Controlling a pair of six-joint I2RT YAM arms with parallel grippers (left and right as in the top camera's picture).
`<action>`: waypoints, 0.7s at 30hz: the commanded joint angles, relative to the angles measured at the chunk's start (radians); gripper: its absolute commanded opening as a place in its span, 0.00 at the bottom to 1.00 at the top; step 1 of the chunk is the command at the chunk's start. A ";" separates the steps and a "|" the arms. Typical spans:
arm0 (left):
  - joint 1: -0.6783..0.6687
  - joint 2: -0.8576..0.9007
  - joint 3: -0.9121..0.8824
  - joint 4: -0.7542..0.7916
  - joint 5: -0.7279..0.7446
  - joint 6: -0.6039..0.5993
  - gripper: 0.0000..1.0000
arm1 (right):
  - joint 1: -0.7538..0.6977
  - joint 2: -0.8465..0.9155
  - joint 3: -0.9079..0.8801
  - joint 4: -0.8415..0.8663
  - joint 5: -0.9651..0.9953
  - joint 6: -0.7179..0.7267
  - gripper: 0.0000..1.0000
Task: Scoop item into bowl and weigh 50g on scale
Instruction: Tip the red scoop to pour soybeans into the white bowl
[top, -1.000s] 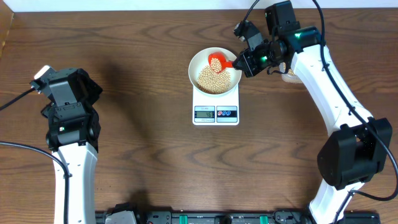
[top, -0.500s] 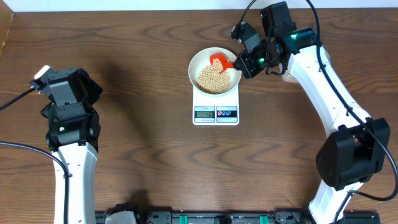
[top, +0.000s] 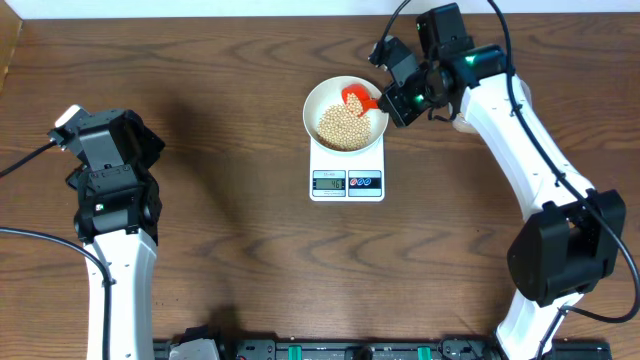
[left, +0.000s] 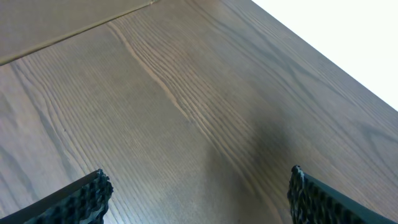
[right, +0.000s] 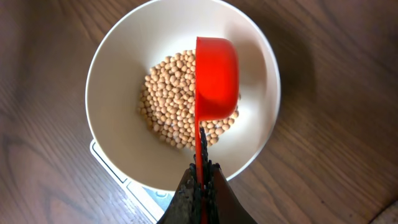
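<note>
A white bowl (top: 318, 98) stands on the small white scale (top: 347, 182) at the back middle of the table. A heap of tan beans (top: 342, 125) lies in the bowl (right: 112, 81), and the heap (right: 168, 93) fills its bottom. My right gripper (top: 392, 100) is shut on the thin handle of a red scoop (right: 216, 74), which is turned on its side above the beans. In its own view, the right gripper (right: 202, 169) pinches that handle edge-on. My left gripper (left: 199, 190) hangs open over bare wood at the far left, holding nothing.
The scale's display (top: 328, 181) and three round buttons (top: 364, 182) face the front edge. A pale object (top: 466, 122) peeks out behind the right arm at the back right. A white wall edge runs along the back of the table.
The right gripper and the red scoop have stayed almost in place over the bowl. The left arm has not moved.
</note>
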 joint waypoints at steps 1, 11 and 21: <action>0.004 0.006 0.000 -0.002 -0.014 -0.001 0.93 | 0.015 -0.040 0.018 0.000 0.009 -0.028 0.01; 0.004 0.006 0.000 -0.002 -0.014 -0.002 0.93 | 0.021 -0.040 0.018 -0.005 0.009 -0.083 0.01; 0.004 0.006 0.000 -0.002 -0.014 -0.001 0.93 | -0.010 -0.040 0.018 -0.004 -0.063 -0.017 0.01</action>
